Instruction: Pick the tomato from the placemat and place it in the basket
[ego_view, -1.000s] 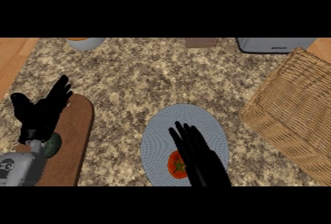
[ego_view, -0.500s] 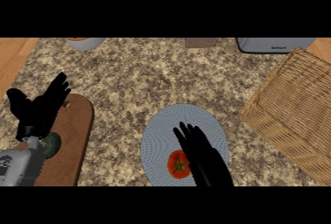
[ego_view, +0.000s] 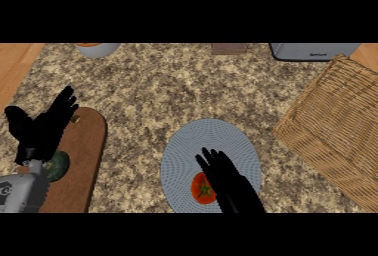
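A red tomato (ego_view: 201, 189) with a green stem lies on the round grey-blue placemat (ego_view: 214, 137), near the mat's lower edge. My right hand (ego_view: 227, 181) hovers over the mat with its fingers straight, just right of the tomato and partly covering it; it is open. A woven wicker basket (ego_view: 336, 131) sits at the right edge of the counter. My left hand (ego_view: 43, 129) is raised at the left, fingers up and open, resting above a wooden board.
A brown cutting board (ego_view: 80, 160) lies at the left with a dark green avocado (ego_view: 57, 164) on it. A grey appliance (ego_view: 314, 50) stands at the back right, a bowl (ego_view: 97, 48) at the back left, and a small brown block (ego_view: 228, 48) at back centre.
My right hand has slid slightly down over the placemat, still partly covering the tomato. My left hand has drifted a little left.
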